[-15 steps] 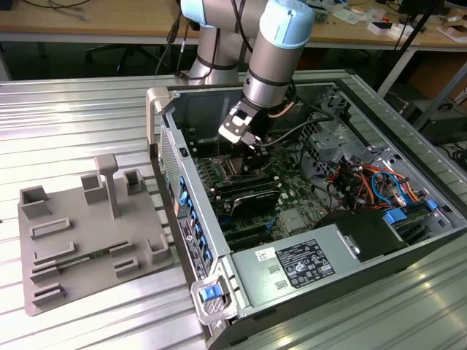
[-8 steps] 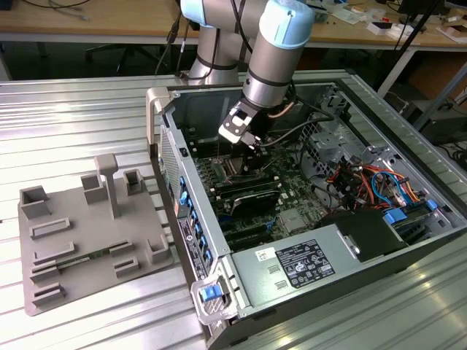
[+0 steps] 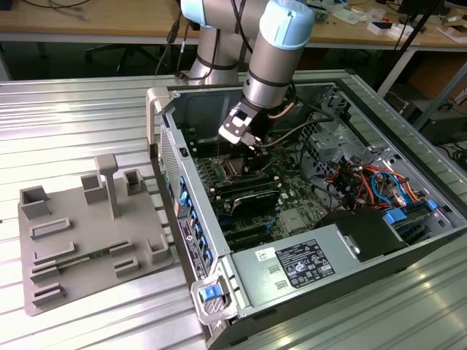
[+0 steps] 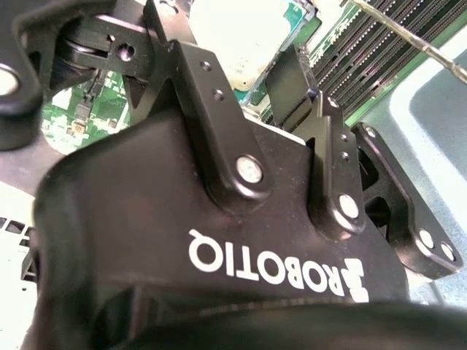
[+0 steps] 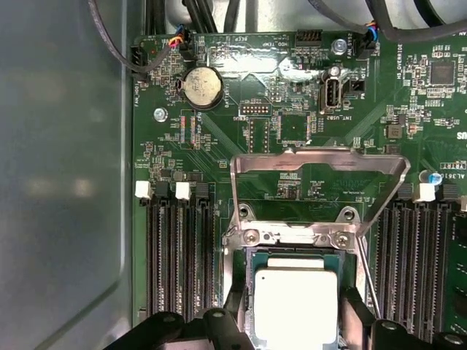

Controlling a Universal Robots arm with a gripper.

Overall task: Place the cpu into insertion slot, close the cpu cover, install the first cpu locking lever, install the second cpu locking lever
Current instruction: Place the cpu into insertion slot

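Observation:
The cpu (image 5: 295, 292), a small square chip with a pale metal face, lies flat in the insertion slot (image 5: 295, 245) on the green board. My gripper (image 5: 294, 321) hovers right over it, open, with one black finger (image 5: 235, 310) on each side of the chip and a thin gap to each edge. The cpu cover (image 5: 319, 162), a silver frame, stands raised and hinged at the slot's edge. A thin locking lever rod (image 5: 369, 271) runs beside the slot. In the second wrist view the chip (image 4: 233, 33) shows beyond the gripper (image 4: 233, 65). In the exterior view the gripper (image 3: 244, 142) is low inside the computer case.
Long black memory slots (image 5: 175, 255) flank the socket on both sides. A coin battery (image 5: 201, 87) and cables (image 5: 168, 44) sit on the board. The grey case wall (image 5: 66, 182) is close by. A grey fixture tray (image 3: 87, 233) lies at the exterior view's left.

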